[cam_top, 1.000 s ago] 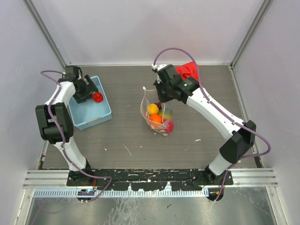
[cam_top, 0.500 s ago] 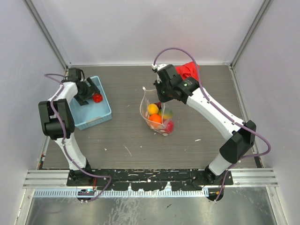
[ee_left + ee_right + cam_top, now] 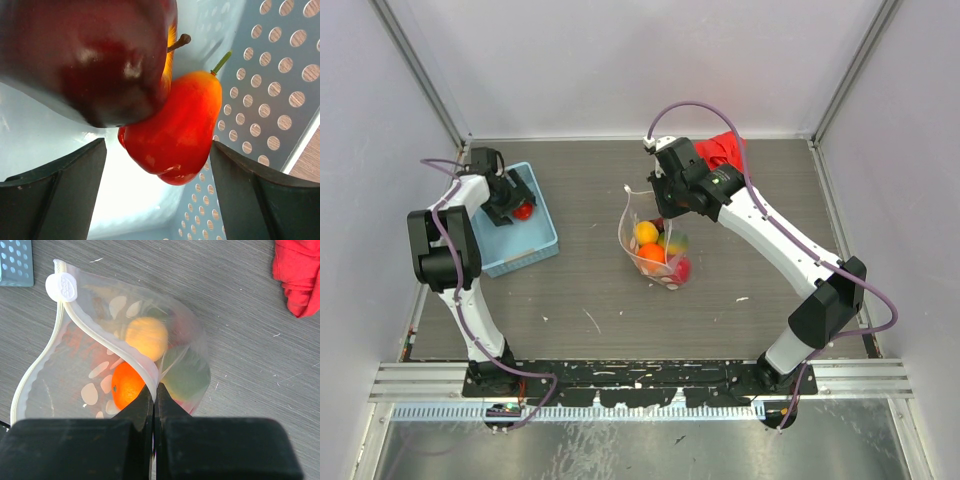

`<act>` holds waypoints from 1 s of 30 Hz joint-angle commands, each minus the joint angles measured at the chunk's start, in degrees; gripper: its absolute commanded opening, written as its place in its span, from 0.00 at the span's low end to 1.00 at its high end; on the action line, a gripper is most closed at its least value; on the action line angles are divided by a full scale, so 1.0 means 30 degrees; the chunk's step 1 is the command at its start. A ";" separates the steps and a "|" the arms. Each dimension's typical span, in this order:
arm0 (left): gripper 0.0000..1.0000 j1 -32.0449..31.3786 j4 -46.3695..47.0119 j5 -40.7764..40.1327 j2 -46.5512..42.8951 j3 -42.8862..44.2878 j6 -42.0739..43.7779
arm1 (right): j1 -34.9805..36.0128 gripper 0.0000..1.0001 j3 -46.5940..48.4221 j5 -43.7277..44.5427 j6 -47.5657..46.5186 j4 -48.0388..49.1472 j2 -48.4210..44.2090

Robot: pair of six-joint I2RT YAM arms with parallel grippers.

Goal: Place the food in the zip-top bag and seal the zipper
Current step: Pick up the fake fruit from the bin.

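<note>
In the left wrist view a glossy red-orange fruit (image 3: 175, 130) with a green stem lies in the basket against a dark purple fruit (image 3: 90, 55). My left gripper (image 3: 157, 195) is open, with one dark finger (image 3: 55, 195) on each side of the red fruit and not touching it. From above, the left gripper (image 3: 518, 205) reaches down into the basket by the red fruit (image 3: 525, 211). My right gripper (image 3: 153, 388) is shut on the zipper (image 3: 100, 340) rim of the clear dotted zip-top bag (image 3: 65, 385), holding its mouth up. Inside the bag are an orange fruit (image 3: 127, 385), a yellow one (image 3: 146, 337) and a green one (image 3: 187, 375).
The light blue perforated basket (image 3: 525, 252) stands at the left of the table, its holed wall (image 3: 270, 100) close to my left fingers. A red cloth (image 3: 725, 148) lies at the back behind the right arm. The bag (image 3: 655, 250) sits mid-table.
My left gripper has sunk lower into the basket over the red fruit and its jaws have narrowed slightly. The right arm and the bag have not moved.
</note>
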 commanded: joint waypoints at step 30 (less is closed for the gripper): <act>0.80 -0.0431 0.1896 0.2241 0.0542 0.0819 0.3544 | -0.0014 0.00 0.0008 -0.0014 -0.0077 0.0698 -0.0193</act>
